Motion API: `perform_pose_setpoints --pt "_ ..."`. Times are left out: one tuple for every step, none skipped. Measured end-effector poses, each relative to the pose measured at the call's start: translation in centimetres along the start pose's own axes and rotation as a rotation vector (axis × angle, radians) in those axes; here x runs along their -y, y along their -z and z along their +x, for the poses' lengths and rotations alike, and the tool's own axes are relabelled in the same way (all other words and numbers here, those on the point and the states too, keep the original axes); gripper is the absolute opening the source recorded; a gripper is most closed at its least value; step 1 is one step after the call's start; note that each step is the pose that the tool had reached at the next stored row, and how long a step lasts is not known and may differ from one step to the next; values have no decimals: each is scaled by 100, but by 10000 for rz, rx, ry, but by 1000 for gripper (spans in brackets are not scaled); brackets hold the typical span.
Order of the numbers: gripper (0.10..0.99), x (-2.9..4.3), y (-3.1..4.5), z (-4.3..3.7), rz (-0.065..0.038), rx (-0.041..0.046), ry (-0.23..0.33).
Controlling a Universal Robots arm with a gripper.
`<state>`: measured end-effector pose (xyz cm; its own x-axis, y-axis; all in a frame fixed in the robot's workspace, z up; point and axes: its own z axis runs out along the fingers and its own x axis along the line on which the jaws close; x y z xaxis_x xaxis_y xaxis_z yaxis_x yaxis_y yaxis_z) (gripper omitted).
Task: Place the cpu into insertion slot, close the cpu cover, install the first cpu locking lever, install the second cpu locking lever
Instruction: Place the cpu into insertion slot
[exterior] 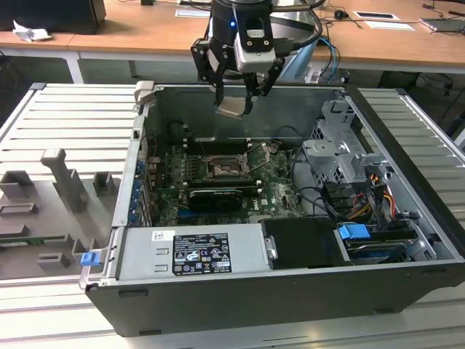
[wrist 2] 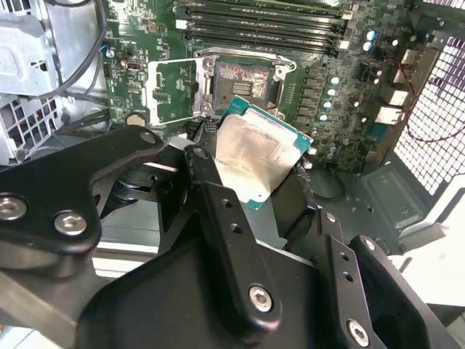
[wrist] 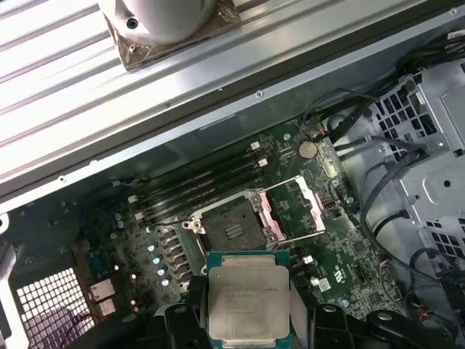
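What the gripper holds: the gripper is clamped on the cpu, one finger on each of two opposite edges, pale metal face showing in both wrist views.
Where the cpu is: in mid-air over the open computer case, close to the case's far wall, well above the green board.
Case: lies on its side on a grooved metal table, about midway between the table's side edges.
Insertion slot: the insertion slot lies bare, its dark pin field exposed.
Cpu cover: the cpu cover is swung open, lying back beside the slot.
Key relation: the slot lies below the cpu and a little toward the case's near wall (a drop and a short shift, by my reading). The chip is square, so no long axis; its edges look slightly turned against the slot's rim.
Arm: only one, so no choice of hand.
Writing: a black-and-white label sits on the power supply, and faint engraving marks the chip; neither is legible.
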<state>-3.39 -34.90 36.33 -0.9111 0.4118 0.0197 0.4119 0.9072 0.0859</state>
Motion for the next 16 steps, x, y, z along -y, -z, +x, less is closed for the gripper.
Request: perform_pose_setpoints --pt "541 0 -1 0 -3 13 -149" --pt "541 0 -2 0 -5 20 -240" --pt "541 0 -3 0 -6 26 -297" --pt "541 0 -3 0 -8 33 -389" --pt "541 0 -4 0 -10 40 -471" --pt "541 0 -5 0 -11 48 -557" --pt "541 0 -5 0 -12 53 -611" --pt "541 0 -6 0 -14 61 -712" --pt "541 0 -6 0 -16 67 -779" --pt "541 1 -7 0 -16 72 -837" --pt "541 1 -8 0 -19 80 -919" --pt "541 1 -9 0 -19 89 -1017" --pt "541 1 -10 0 -14 103 -1136" --pt "541 1 -11 0 -12 110 -1204" --pt "541 1 -11 0 -10 119 -1301" --pt "541 1 -11 0 -14 135 -1490"
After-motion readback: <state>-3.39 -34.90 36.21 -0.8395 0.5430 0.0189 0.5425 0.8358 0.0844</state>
